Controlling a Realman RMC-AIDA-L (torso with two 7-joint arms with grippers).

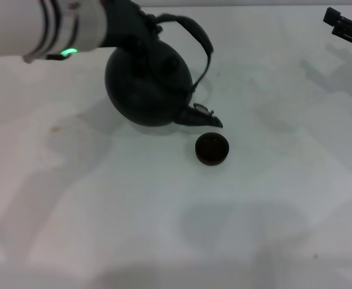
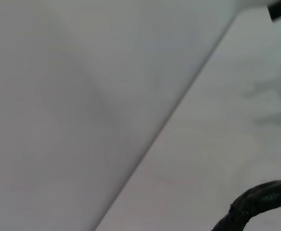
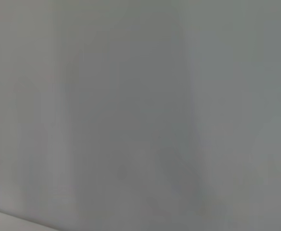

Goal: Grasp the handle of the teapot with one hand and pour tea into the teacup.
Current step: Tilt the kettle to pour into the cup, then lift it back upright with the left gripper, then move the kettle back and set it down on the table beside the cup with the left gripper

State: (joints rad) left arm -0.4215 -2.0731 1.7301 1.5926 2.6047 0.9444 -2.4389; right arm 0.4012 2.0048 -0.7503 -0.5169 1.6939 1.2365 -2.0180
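Teapot (image 1: 149, 90) tilted, spout over teacup (image 1: 212, 149); left gripper (image 1: 128, 27) jaws' state unclear.

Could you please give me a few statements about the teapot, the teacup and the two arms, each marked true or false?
1. The teapot is tilted with its spout lowered toward the teacup. True.
2. The teacup lies tipped on its side. False: it stands upright, its opening facing up.
3. The left gripper is at the handle. True.
4. The right gripper is at the teacup. False: it sits at the far right, away from it.
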